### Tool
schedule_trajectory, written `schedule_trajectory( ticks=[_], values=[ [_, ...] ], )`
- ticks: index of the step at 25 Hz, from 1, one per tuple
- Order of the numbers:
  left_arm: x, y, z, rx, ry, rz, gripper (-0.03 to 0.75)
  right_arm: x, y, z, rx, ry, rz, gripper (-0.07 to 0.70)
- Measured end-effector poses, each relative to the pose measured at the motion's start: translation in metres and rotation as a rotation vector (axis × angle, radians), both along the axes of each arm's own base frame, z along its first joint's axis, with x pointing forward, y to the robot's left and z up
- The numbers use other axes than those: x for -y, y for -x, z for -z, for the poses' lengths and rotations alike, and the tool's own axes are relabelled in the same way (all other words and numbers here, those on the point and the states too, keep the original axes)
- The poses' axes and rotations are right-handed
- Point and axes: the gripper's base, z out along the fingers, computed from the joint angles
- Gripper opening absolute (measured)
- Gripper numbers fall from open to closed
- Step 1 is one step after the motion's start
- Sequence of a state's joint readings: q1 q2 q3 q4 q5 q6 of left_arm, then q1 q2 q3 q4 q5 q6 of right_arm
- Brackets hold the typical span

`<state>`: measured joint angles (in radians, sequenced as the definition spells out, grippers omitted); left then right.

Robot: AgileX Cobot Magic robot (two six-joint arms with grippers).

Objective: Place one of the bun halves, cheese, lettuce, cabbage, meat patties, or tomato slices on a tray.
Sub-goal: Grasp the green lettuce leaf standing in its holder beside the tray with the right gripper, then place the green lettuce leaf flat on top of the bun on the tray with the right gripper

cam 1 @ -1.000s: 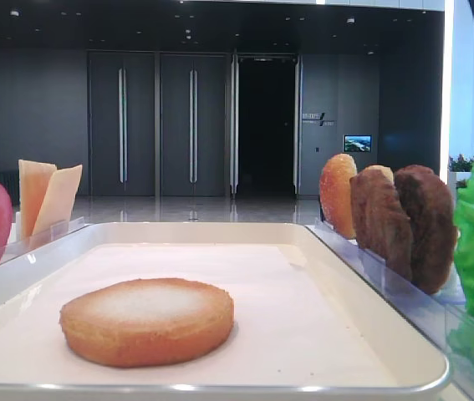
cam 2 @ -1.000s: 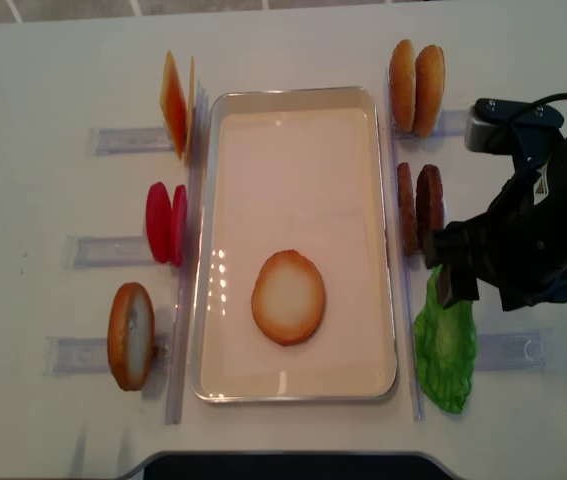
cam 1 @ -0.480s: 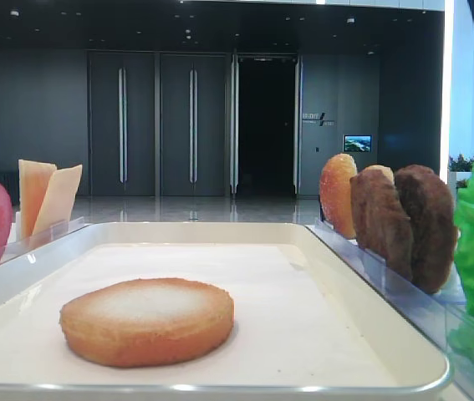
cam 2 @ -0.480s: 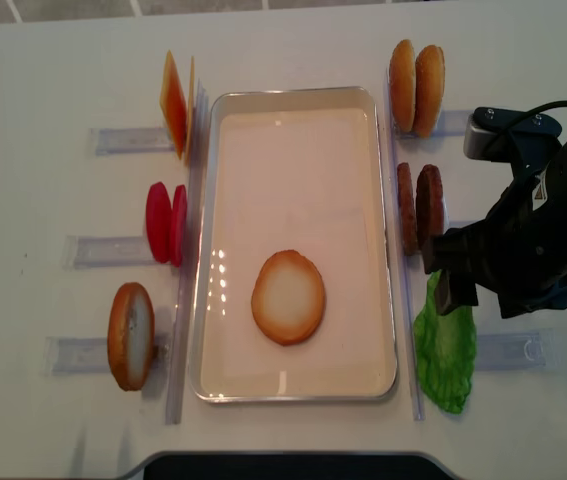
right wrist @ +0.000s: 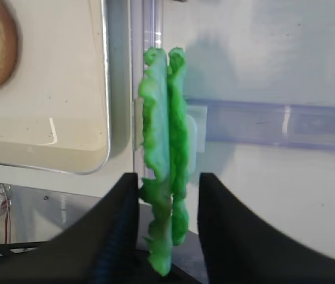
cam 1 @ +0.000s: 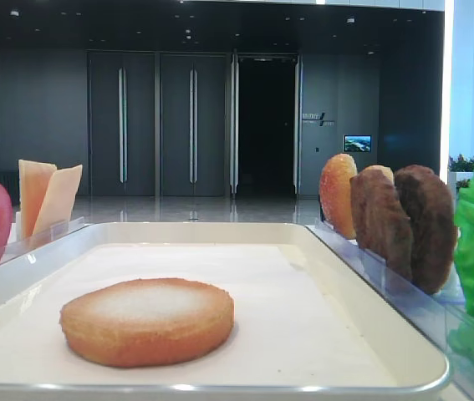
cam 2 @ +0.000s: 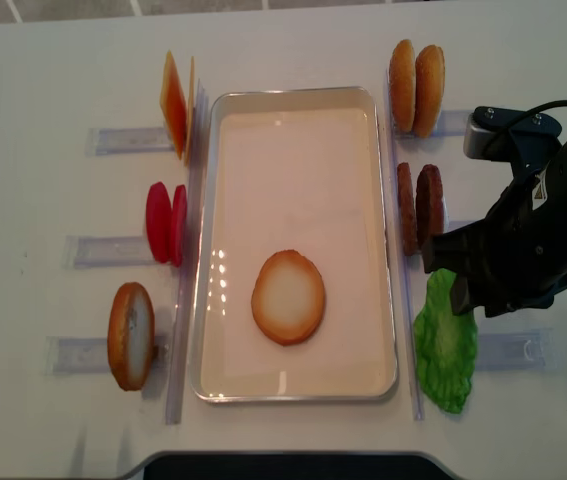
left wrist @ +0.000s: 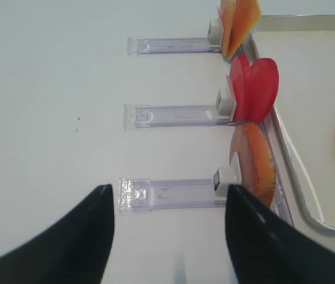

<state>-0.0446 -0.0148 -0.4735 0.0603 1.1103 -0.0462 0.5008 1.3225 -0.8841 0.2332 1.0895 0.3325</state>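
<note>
With one bun half (cam 2: 288,297) already flat on the tray (cam 2: 301,94), the right gripper (right wrist: 167,198) straddles the standing lettuce (right wrist: 164,148), jaws part-open, grip uncertain.

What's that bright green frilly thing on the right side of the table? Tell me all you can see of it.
It is the lettuce, looking like soft, glossy plastic: two thin bright-green leaves with ruffled edges, standing on edge side by side in a clear rack just outside the white tray. The right pincer straddles its near end, one dark finger on each side, not visibly squeezing yet. From above, the lettuce lies below the brown patties.
</note>
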Motion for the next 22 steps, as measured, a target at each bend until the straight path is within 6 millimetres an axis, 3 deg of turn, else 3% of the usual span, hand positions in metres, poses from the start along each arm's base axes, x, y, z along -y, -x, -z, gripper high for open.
schedule_trajectory(
  ticks=[9, 17, 22],
  values=[
    [0.000, 0.000, 0.000, 0.000, 0.000, 0.000, 0.453, -0.003, 0.001, -0.001, -0.016, -0.029, 0.012, 0.074],
    [0.000, 0.000, 0.000, 0.000, 0.000, 0.000, 0.453, -0.004, 0.002, -0.002, -0.026, -0.042, 0.018, 0.067],
    [0.000, 0.000, 0.000, 0.000, -0.001, 0.000, 0.453, -0.005, 0.001, -0.015, -0.042, -0.040, 0.002, 0.066]
  ],
)
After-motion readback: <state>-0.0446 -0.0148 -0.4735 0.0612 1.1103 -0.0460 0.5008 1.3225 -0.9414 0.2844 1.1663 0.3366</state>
